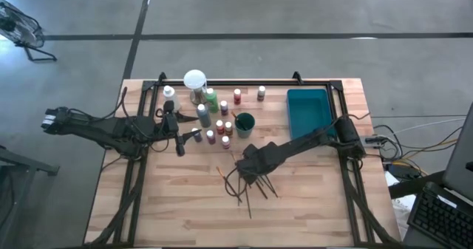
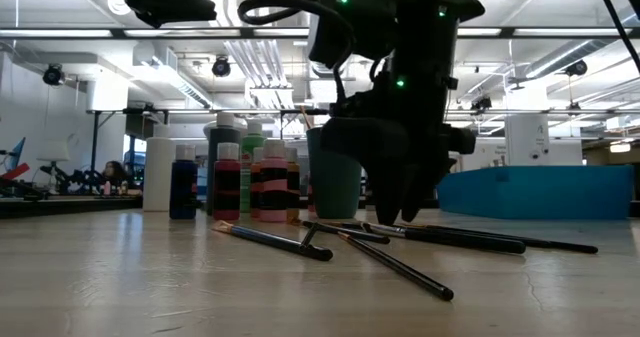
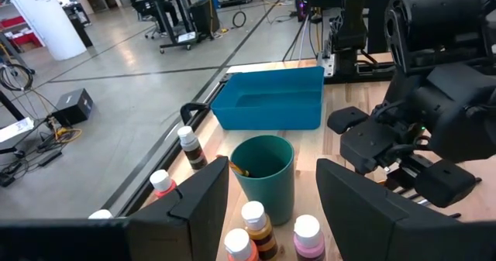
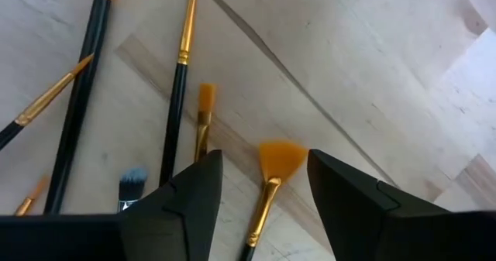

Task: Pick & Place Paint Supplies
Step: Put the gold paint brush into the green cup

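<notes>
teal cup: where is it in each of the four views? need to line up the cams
High view: teal cup, mid-table, right of the bottle cluster.
Low view: cup behind the brushes, partly hidden by the right gripper.
Left wrist view: cup between that arm's fingers, a brush inside.
Right wrist view: not in it.
Shared landmark: teal tray.

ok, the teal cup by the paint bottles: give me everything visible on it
The teal plastic-looking cup is a smooth, slightly tapered tumbler, standing upright and open-topped on the light wooden table, at the edge of the cluster of small white-capped paint bottles nearest the rectangular teal tray. From the left wrist view, one thin brush with an orange tip leans inside against its rim. Bottles stand close beside it; whether they touch cannot be told. Neither gripper touches it.
</notes>
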Robot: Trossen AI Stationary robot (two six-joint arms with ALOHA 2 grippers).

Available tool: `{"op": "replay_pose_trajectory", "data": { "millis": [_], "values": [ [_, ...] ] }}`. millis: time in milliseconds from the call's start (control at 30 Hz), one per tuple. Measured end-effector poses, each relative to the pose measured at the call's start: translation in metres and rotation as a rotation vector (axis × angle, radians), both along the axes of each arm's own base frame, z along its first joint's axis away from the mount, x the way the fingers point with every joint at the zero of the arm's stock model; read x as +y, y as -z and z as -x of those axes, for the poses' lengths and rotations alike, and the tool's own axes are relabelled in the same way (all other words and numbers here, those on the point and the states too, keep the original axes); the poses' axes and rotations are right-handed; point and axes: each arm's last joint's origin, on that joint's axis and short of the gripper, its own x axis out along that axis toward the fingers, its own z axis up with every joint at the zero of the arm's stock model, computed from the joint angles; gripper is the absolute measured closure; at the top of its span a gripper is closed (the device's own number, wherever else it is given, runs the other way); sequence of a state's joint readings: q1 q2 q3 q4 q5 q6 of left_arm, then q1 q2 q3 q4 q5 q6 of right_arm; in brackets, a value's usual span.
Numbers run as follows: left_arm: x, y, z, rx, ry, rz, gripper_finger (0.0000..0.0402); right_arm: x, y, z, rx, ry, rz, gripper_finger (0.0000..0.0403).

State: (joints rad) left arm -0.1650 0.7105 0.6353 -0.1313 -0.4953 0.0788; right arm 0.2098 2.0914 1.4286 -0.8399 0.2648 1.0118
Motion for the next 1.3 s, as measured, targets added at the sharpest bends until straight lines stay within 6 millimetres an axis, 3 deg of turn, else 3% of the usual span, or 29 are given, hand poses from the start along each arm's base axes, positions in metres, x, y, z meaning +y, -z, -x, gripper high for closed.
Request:
{"op": "replay_pose_trajectory", "data": {
  "millis": [1000,1300],
  "values": [
    [0.000,0.000,0.000,0.000,0.000,0.000,0.0200,-0.015,0.009,0.005,0.046,-0.027,0.065,0.0310],
    [0.000,0.000,0.000,0.000,0.000,0.000,0.0200,-0.016,0.012,0.007,0.051,-0.033,0.069,0.0379]
  ]
}}
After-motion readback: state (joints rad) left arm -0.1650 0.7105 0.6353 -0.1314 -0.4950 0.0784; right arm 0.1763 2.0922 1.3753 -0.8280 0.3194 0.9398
